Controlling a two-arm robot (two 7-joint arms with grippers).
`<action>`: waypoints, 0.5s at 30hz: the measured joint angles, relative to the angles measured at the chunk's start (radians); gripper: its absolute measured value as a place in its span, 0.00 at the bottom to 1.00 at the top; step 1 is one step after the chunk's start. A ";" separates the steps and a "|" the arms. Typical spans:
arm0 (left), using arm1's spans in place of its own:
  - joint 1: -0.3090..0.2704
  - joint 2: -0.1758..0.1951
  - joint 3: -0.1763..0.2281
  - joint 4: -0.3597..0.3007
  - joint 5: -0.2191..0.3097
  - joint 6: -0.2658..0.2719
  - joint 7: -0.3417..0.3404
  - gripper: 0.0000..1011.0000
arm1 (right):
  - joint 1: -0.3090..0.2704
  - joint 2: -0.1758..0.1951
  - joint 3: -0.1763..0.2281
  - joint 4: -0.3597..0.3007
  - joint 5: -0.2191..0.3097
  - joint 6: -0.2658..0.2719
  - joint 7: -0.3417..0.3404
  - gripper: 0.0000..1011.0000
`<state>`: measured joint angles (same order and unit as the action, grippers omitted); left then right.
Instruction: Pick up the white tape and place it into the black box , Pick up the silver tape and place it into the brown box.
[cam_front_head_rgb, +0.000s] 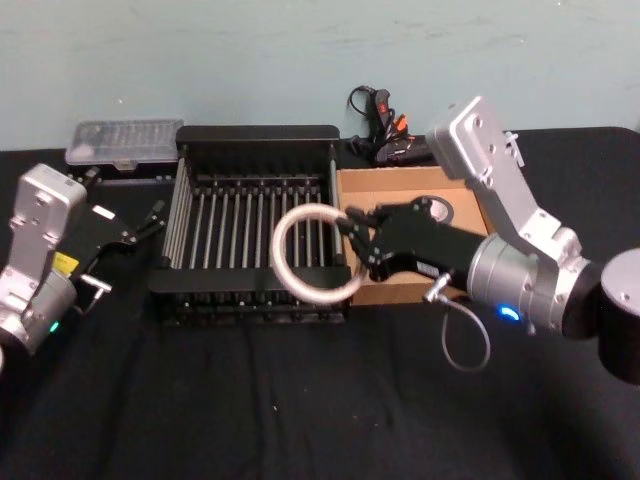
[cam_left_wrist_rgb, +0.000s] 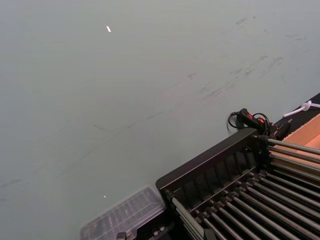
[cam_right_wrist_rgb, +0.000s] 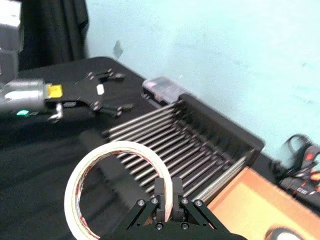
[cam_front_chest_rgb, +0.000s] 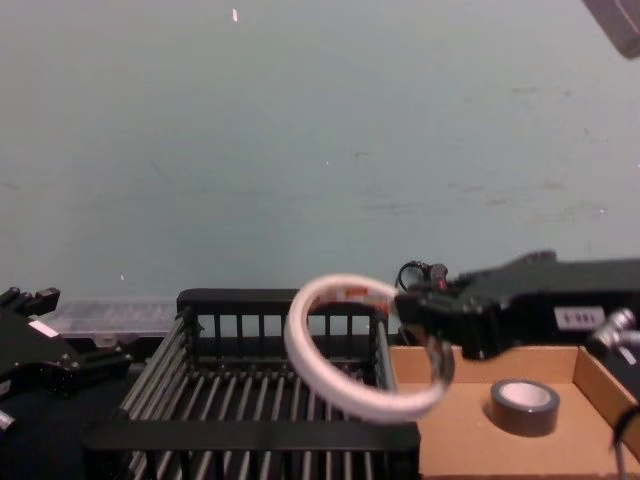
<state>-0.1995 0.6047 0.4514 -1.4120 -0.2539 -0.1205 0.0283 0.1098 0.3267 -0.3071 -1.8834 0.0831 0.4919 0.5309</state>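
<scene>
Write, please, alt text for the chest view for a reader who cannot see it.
The right gripper holds the white tape tilted in the air above the black box. The silver tape lies in the brown box to the right, and the left gripper waits at the left edge.

In the head view, the right claw's arm (cam_front_head_rgb: 420, 240) hides part of the silver tape (cam_front_head_rgb: 437, 209).

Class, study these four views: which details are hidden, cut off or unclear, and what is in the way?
- Silver tape: in the head view, partly hidden behind the right gripper; plain in the chest view.
- Brown box: its lower edge is cut off in the chest view.
- White tape: red core printing unreadable.
- Left gripper: beside the black box; it is plainly open and empty.
</scene>
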 joint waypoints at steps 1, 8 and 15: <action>0.000 0.000 0.000 0.000 0.000 0.000 0.000 0.99 | 0.008 -0.003 0.000 0.008 0.000 -0.010 -0.005 0.09; 0.000 0.000 0.000 0.000 0.000 0.000 0.000 0.99 | 0.078 -0.019 -0.032 0.089 -0.035 -0.117 -0.060 0.09; 0.000 0.000 0.000 0.000 0.000 0.000 0.000 0.99 | 0.142 -0.046 -0.068 0.185 -0.066 -0.200 -0.112 0.09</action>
<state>-0.1995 0.6047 0.4514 -1.4120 -0.2539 -0.1205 0.0282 0.2517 0.2802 -0.3747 -1.6983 0.0167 0.2919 0.4186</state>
